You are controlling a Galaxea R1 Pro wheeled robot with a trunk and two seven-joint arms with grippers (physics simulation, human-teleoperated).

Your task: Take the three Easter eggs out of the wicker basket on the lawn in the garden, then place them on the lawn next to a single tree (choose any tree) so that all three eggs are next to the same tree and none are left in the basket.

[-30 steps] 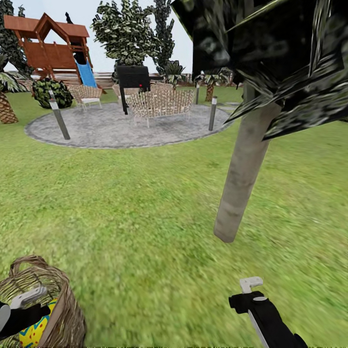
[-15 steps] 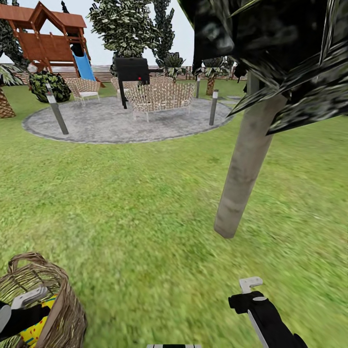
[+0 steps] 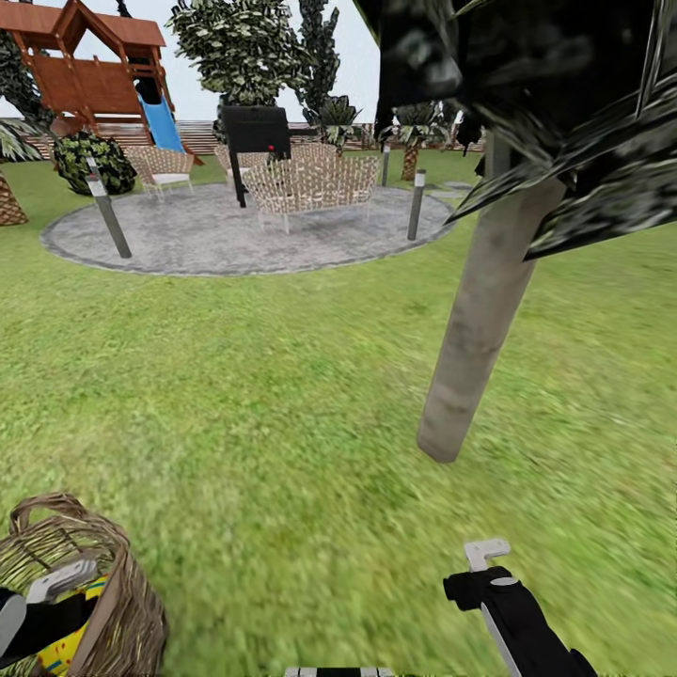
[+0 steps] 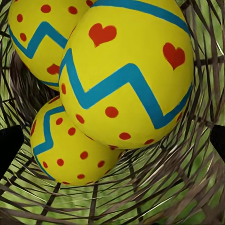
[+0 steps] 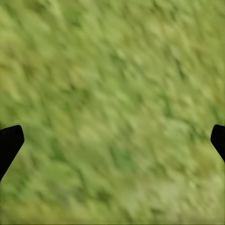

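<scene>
Camera slightly shifted; left hand [image 3: 42, 602] spread wide above Easter eggs [image 4: 126, 75] in wicker basket [image 3: 122, 602].

Lower left of your head view: wicker basket [image 3: 113, 602], brown-tan, upright on lawn [image 3: 282, 395]. In your left wrist view, three Easter eggs [image 4: 126, 75] piled inside, touching; yellow, blue zigzags, red dots, hearts on largest. Tree [image 3: 480, 320]: pale trunk right of centre, dark crown upper right.
</scene>
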